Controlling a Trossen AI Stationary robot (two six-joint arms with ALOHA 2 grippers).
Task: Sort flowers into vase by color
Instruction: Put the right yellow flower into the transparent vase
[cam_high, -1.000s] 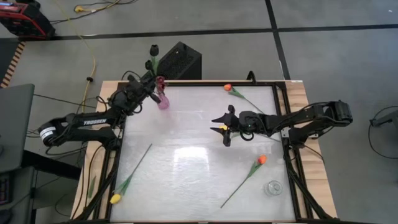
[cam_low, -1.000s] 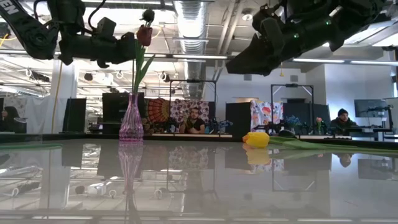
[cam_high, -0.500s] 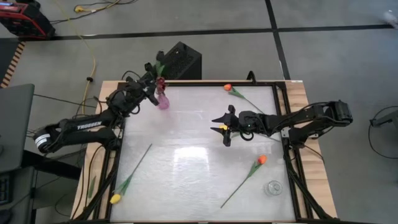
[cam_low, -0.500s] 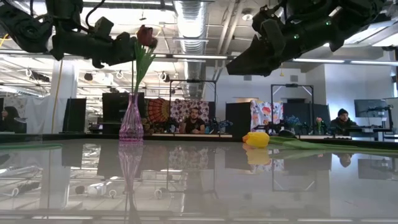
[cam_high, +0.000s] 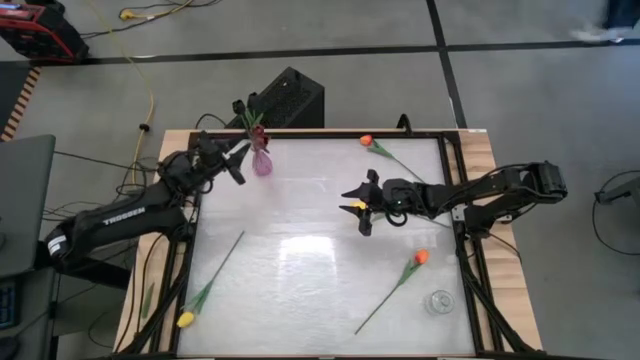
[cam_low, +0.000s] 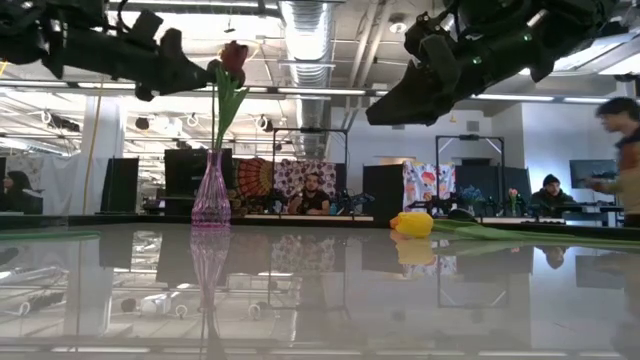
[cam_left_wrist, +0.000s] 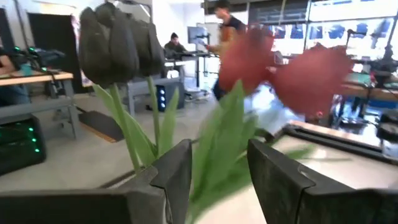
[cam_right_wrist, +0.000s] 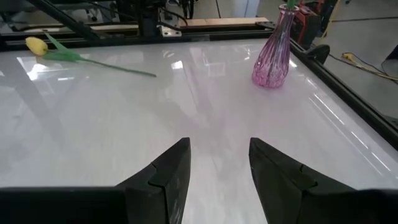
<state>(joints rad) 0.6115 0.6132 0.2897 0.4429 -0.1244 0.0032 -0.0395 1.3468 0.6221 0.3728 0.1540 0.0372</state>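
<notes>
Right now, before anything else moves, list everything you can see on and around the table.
Vase: one, purple glass, far left corner of the table.
Red tulips: at least one, dark red, standing in the vase.
Orange tulips: two, lying on the right half, one far, one near.
Yellow tulips: two, one at the near left corner, one under the right arm.
Clear jar: one, near right edge.
Black box: one, on the floor behind the table.
People: at least two, in the room behind.
Left end effector: open, beside the vase.
Right end effector: open, over the middle.
</notes>
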